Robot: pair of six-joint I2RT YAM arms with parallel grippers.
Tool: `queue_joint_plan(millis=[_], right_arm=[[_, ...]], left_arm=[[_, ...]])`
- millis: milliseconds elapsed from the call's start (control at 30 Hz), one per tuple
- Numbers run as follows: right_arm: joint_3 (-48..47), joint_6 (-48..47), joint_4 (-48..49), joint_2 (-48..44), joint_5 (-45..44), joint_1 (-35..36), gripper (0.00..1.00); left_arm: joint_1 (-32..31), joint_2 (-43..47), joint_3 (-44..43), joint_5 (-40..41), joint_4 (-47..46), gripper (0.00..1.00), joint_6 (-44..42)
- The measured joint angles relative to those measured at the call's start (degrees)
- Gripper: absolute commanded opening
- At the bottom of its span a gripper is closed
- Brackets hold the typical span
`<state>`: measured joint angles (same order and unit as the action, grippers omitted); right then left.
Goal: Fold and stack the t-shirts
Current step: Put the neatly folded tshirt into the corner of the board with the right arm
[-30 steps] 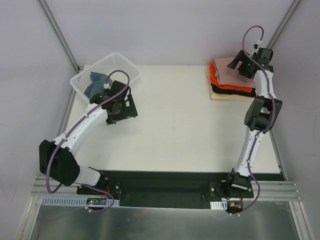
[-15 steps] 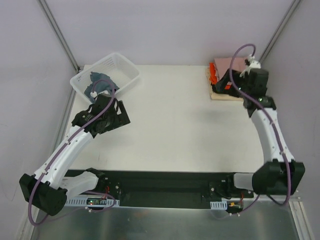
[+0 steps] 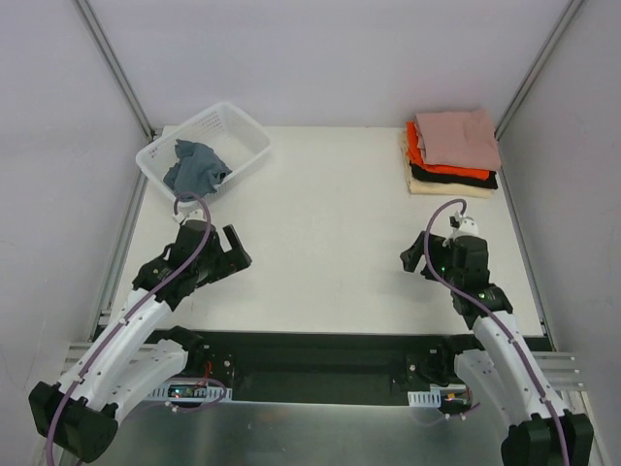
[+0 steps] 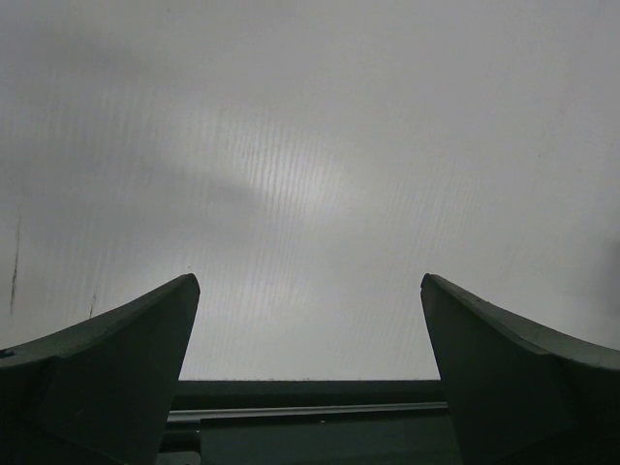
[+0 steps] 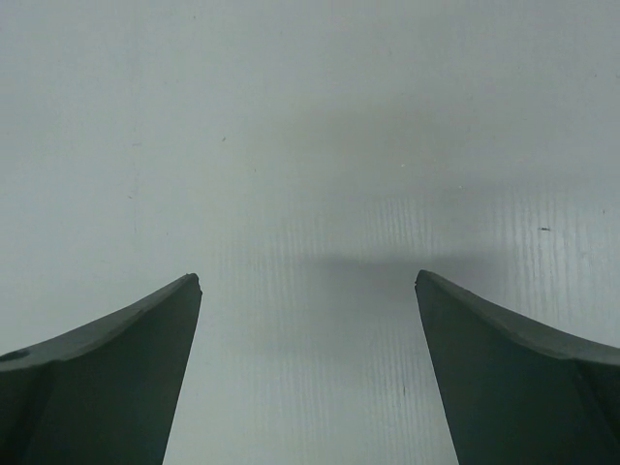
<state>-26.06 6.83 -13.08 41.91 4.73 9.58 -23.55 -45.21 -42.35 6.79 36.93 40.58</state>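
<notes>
while four shirts lie folded in a pile at the upper right of the top view, i reckon this job is mostly done: dusty-pink t-shirt (image 3: 458,136) on top, orange t-shirt (image 3: 417,151) under it, then the black t-shirt (image 3: 454,175), with the cream t-shirt (image 3: 439,188) at the bottom on the table (image 3: 330,214). my left gripper (image 3: 231,254) hangs at lower left, jaws spread wide over bare table, holding nothing. my right gripper (image 3: 415,258), at lower right and well apart from the pile, is just as wide and empty. what's left, i judge, is the crumpled blue-grey garment (image 3: 194,167) in the white basket (image 3: 250,133) at upper left: fetch it, fold it, stack it.
</notes>
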Motion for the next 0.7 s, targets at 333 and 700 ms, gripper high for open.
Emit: queue_joint_plan(millis=[333, 700], right_arm=[[5.31, 0.70, 0.63, -11.34, -2.16, 0.02, 0.96], [6.38, 0.66, 2.01, -11.87, -5.60, 0.02, 0.96]], left_arm=[[-0.02, 4.79, 10.21, -5.29, -7.13, 0.99, 0.70], [-0.02, 8.26, 12.02, -4.70, -13.94, 0.99, -0.63]])
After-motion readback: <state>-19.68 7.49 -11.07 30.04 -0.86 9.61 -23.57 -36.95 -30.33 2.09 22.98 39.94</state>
